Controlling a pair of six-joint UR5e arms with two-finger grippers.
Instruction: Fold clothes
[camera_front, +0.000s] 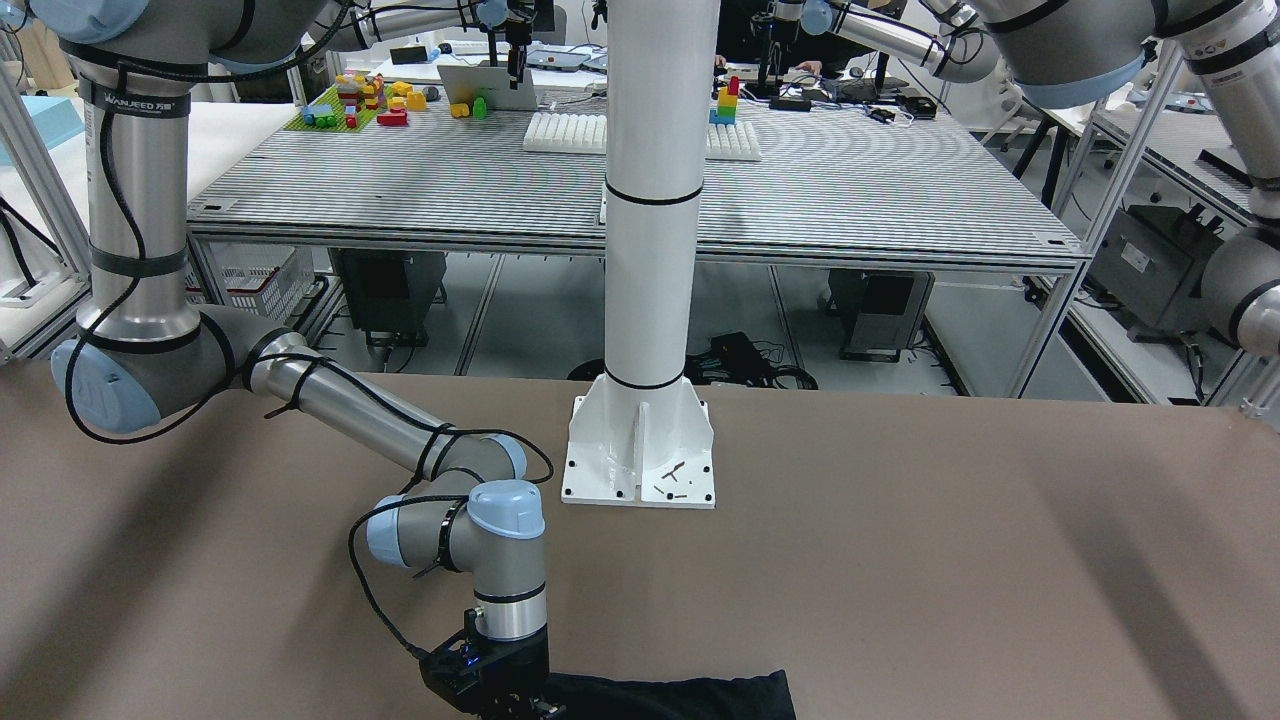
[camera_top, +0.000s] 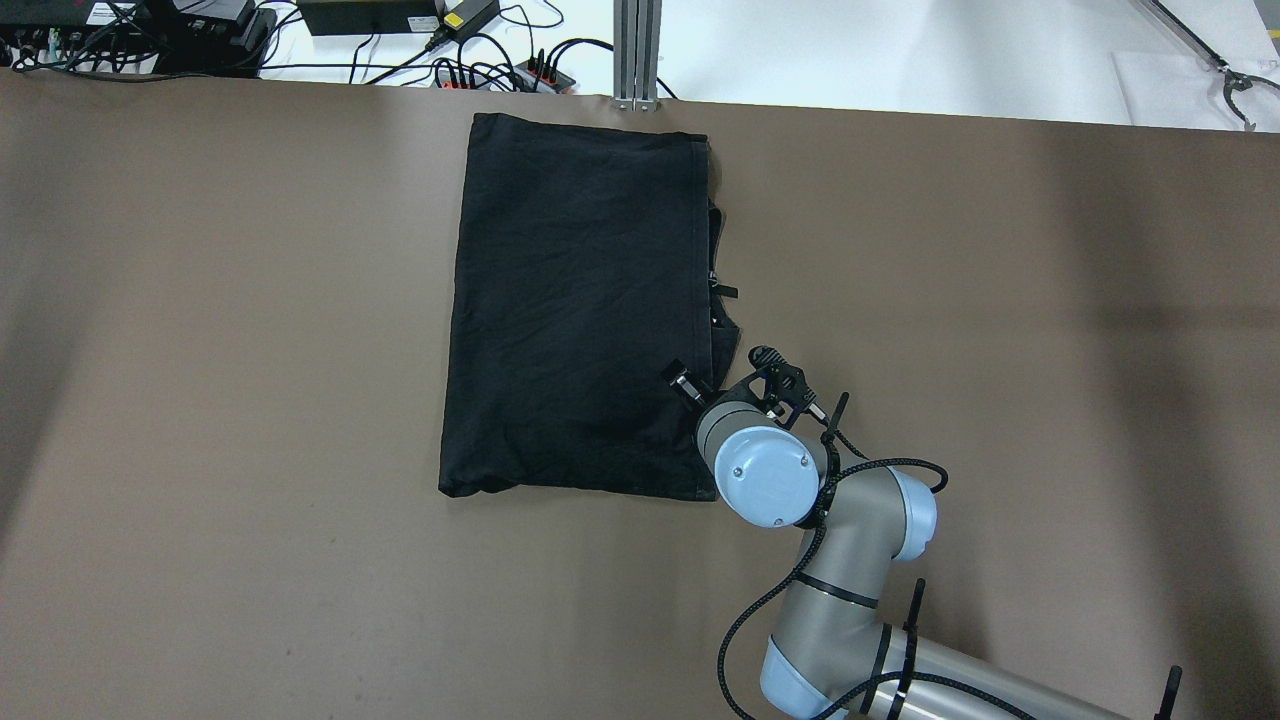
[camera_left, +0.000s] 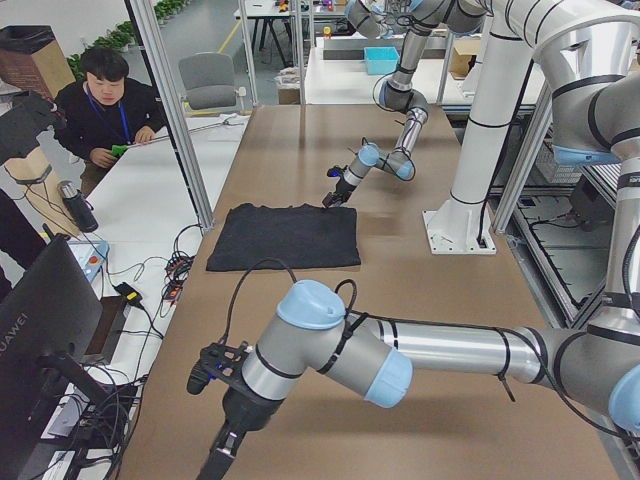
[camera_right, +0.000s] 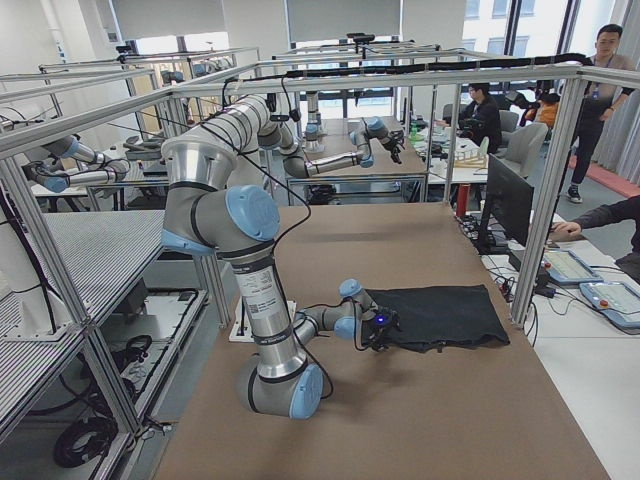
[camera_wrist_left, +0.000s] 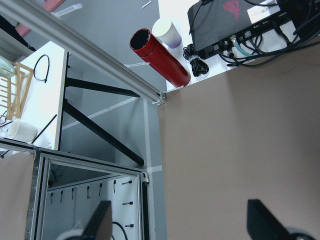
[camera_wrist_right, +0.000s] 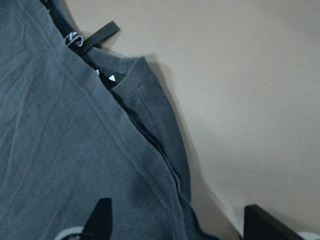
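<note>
A black garment (camera_top: 575, 310) lies folded in a flat rectangle on the brown table (camera_top: 1000, 300), near its far edge. It also shows in the front view (camera_front: 680, 695) and the left view (camera_left: 285, 235). My right gripper (camera_wrist_right: 182, 227) is open low over the garment's right edge. One fingertip is over the fabric (camera_wrist_right: 60, 150), the other over bare table. In the overhead view the wrist (camera_top: 765, 470) partly hides the fingers. My left gripper (camera_wrist_left: 182, 225) is open and empty, far from the garment, above the table's end (camera_left: 222, 455).
The white column base (camera_front: 640, 450) is bolted mid-table on the robot's side. Cables and power strips (camera_top: 480, 70) lie past the far edge. A red bottle (camera_wrist_left: 160, 57) and a white cup (camera_wrist_left: 167, 32) sit beyond the table's left end. An operator (camera_left: 110, 100) sits there.
</note>
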